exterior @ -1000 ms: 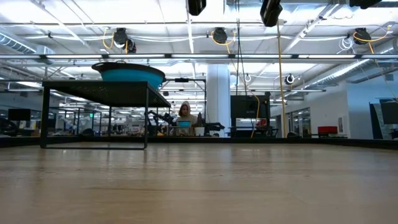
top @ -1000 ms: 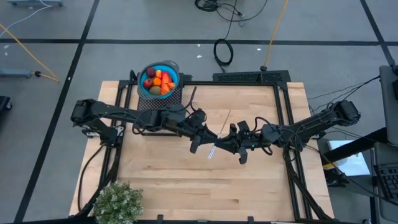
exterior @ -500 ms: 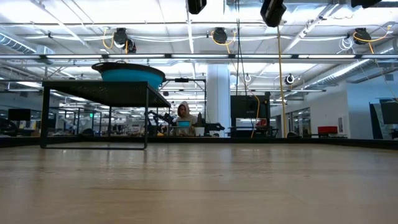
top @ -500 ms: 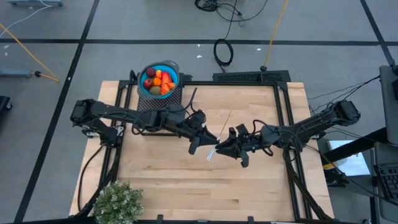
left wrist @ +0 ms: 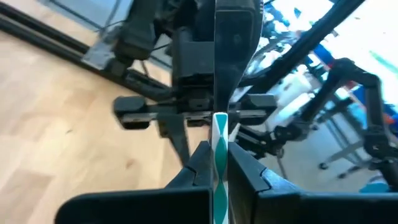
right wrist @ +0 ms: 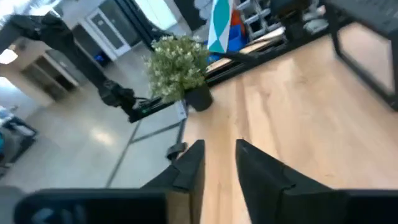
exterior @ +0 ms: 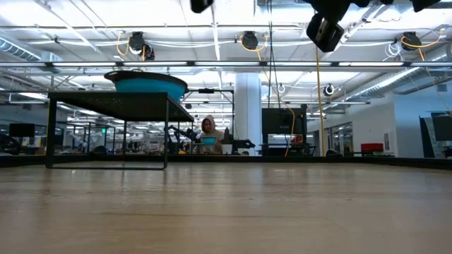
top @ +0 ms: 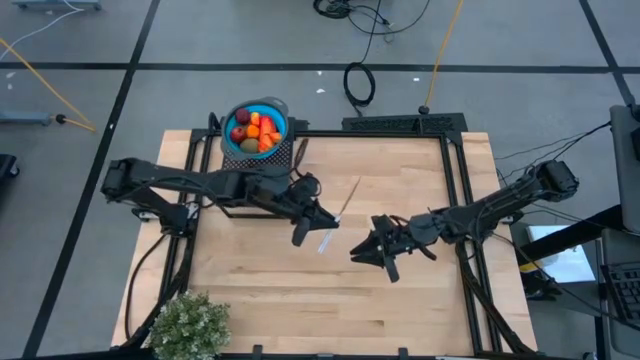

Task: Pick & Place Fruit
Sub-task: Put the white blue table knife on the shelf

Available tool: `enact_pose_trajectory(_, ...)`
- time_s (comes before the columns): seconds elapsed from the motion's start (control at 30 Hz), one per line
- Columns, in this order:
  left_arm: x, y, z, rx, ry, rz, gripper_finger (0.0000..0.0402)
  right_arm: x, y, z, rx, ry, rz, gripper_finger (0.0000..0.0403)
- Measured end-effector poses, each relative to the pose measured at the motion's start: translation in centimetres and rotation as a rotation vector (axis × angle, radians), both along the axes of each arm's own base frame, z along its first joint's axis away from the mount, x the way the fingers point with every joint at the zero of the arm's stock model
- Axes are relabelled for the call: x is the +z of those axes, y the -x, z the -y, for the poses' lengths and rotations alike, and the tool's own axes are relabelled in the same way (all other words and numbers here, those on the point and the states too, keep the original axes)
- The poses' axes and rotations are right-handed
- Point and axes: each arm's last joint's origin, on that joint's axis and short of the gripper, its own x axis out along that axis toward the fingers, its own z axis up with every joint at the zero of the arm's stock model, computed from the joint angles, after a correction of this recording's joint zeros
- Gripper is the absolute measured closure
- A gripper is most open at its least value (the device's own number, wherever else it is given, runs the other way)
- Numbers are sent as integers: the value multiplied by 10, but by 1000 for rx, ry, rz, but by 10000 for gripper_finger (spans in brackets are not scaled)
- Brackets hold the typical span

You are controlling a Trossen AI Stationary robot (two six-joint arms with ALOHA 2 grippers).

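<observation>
The left gripper (top: 305,228) is hovering over the middle of the pale, wood-grained counter (top: 260,290), its dark fingers (left wrist: 202,163) pinching a slim white and blue-green striped utensil (top: 331,222) that is angling across the boards; in the left wrist view the thin flat strip (left wrist: 219,162) is standing upright between the two pads. The right gripper (top: 368,250) is hanging just beside it, toward the counter's centre, with its black fingers (right wrist: 189,165) parted on a narrow gap and nothing between them. The fruit (top: 254,131), small glossy red, orange and olive-brown pieces, is sitting heaped in a round blue bowl (top: 281,115) on a black mesh stand (top: 282,156) at the far left edge. A bushy green plant (top: 188,326) is standing at the near left corner.
</observation>
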Motion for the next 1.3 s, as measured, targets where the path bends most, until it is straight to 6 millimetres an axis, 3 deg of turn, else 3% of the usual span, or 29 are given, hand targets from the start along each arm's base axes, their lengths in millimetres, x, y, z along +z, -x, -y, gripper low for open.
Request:
enact_pose_trajectory(0.23, 7, 32, 5, 81, -70, -141, 394, 1, 2, -1, -38, 117, 36, 396)
enact_pose_trajectory(0.53, 6, 65, 9, 118, -145, -322, 392, 23, 22, 7, -30, 193, 106, 400)
enact_pose_trajectory(0.7, 0, 71, 8, 91, -205, -412, 394, 39, 42, 15, -39, 231, 145, 402)
enact_pose_trajectory(0.9, 6, 83, 5, 101, -307, -519, 389, 54, 63, 25, -103, 284, 185, 402)
enact_pose_trajectory(1.07, 21, 95, 1, 86, -408, -583, 394, 59, 77, 30, -99, 321, 193, 402)
enact_pose_trajectory(1.3, 21, 106, -10, 84, -525, -700, 387, 53, 94, 36, -70, 404, 99, 402)
